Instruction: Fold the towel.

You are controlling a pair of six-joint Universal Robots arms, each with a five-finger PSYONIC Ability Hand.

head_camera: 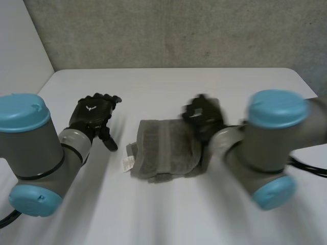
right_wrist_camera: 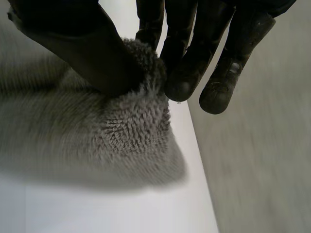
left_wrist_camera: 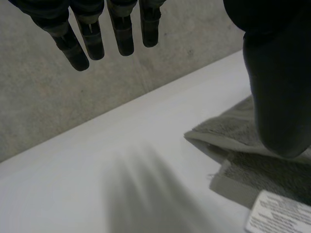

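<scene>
A grey towel lies folded into a small bundle at the middle of the white table, with a white label at its left edge. My right hand is at the bundle's far right corner, shut on the towel: in the right wrist view the thumb and fingers pinch a fold of the towel. My left hand hovers left of the bundle, open, its fingers straight and apart from the towel. The label lies near its thumb.
A grey wall stands behind the table's far edge. Both grey arms with light-blue caps reach in from the near side, left and right of the bundle.
</scene>
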